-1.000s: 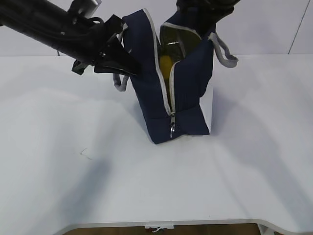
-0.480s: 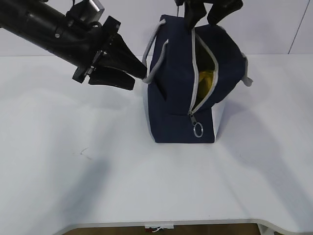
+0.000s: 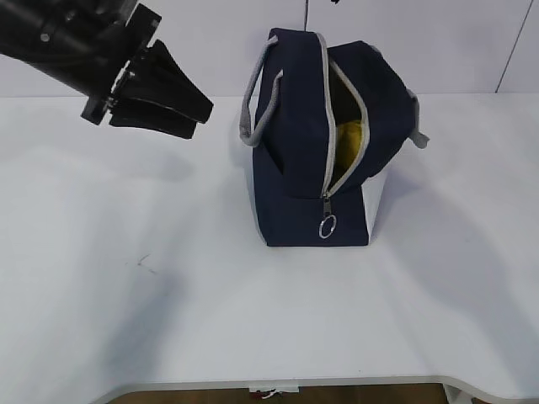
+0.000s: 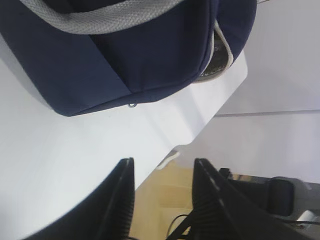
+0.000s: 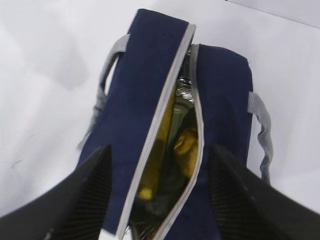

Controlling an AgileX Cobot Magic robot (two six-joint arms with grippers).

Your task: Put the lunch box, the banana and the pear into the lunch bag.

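Bag (image 3: 295,181): upright, unzipped, right of left pincer (image 3: 198,118), apart.
Left pincer: parted, empty.
Right pincer (image 5: 160,195): wide, above bag (banana (image 5: 160,145) inside).

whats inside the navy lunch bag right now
Through the open zipper of the boxy navy-blue fabric lunch bag, the long yellow banana, a squat yellow-orange pear and silvery lining show. The lunch box cannot be made out; the flaps cover the rest.

No text, label or brand can be read; the lunch bag (image 3: 290,168) looks unmarked
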